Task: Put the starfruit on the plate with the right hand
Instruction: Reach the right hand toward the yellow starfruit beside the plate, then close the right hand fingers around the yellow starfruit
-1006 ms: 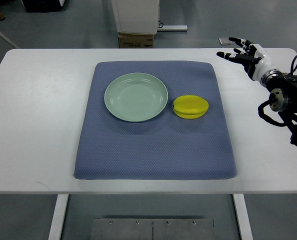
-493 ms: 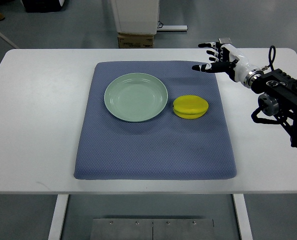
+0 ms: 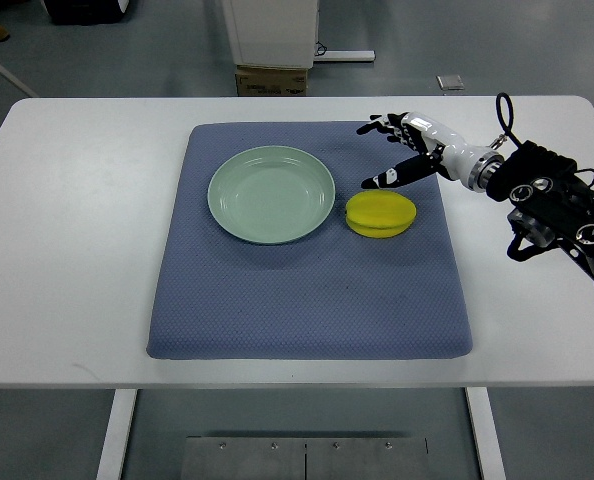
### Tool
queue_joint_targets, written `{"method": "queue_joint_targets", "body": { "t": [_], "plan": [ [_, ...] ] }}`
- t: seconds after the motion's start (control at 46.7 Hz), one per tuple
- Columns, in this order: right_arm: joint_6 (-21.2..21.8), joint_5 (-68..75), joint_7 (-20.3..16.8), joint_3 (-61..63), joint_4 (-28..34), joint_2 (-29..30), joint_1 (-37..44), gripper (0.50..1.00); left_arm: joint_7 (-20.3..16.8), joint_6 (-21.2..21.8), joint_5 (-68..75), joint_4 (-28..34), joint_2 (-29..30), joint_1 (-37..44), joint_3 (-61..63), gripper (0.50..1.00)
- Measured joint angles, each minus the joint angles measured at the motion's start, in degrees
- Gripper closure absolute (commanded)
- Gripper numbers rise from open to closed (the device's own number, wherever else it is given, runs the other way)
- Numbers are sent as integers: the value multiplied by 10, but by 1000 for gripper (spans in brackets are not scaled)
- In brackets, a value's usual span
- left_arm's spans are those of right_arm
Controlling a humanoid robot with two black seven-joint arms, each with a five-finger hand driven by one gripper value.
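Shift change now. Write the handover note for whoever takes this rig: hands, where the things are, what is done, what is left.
Right hand: open, fingers spread, holding nothing, above the far right part of the blue mat, just beyond the starfruit; contact not visible.
Left hand: not in view.
Starfruit: lying on the mat, just right of the plate, close to its rim, not on it.
Plate: empty, on the mat left of centre.
Done: nothing grasped or placed.
Left: close the right hand on the starfruit, lift it, set it on the plate.
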Motion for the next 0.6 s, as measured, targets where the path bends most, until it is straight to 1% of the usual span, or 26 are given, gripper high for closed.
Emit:
{"method": "queue_joint_targets", "body": {
  "t": [0.128,0.214,0.6],
  "plan": [
    [33,-24,0,-13,20,-15,10,505,0,0,0,0,0,0,0,500],
    [41,-33,0,-20,25,-23,14,505,0,0,0,0,0,0,0,500],
    [38,-81,0,-41,31,-21,13,519,0,0,0,0,0,0,0,500]
  ]
}}
